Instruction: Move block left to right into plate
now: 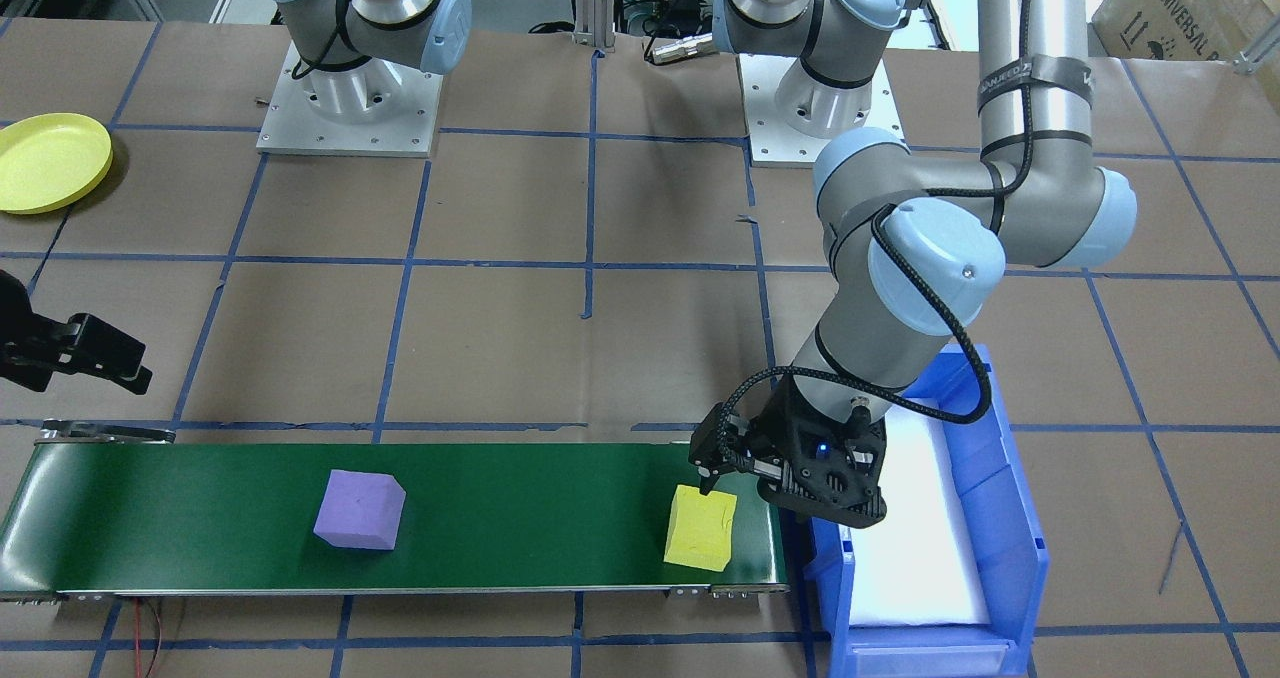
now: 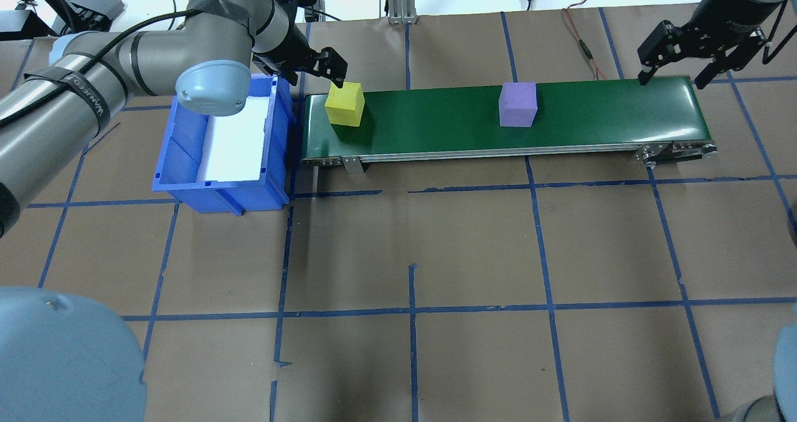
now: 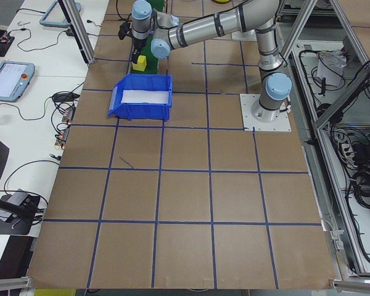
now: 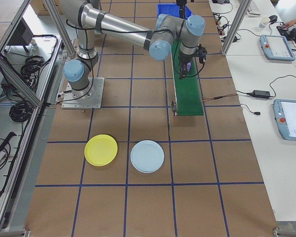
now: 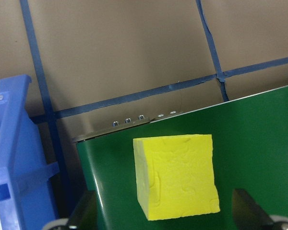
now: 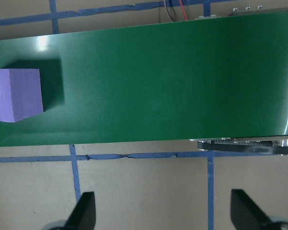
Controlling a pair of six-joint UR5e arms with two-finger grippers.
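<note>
Left gripper (image 2: 333, 73) wide open over the yellow block (image 2: 345, 103)
Should let go clean; right gripper (image 2: 675, 67) waits open, empty, for the purple block (image 2: 518, 104)

"UNIVERSAL" on cardboard box (image 1: 1190, 8); rest prob. unreadable.

The yellow block (image 2: 344, 103) is a foam cube with a slightly dimpled surface, standing flat on the green belt (image 2: 591, 114) near the end that lies on the robot's left, just beside the blue bin (image 2: 187, 160). The purple block (image 2: 518, 104) is a matching cube, also upright on the belt, about midway along it and well apart from the yellow one. The yellow plate (image 4: 101, 149) is round and shallow with a raised rim; it lies flat on the brown bench (image 2: 436, 254), empty, well away from the belt, beside a pale blue plate (image 4: 147, 156).
</note>
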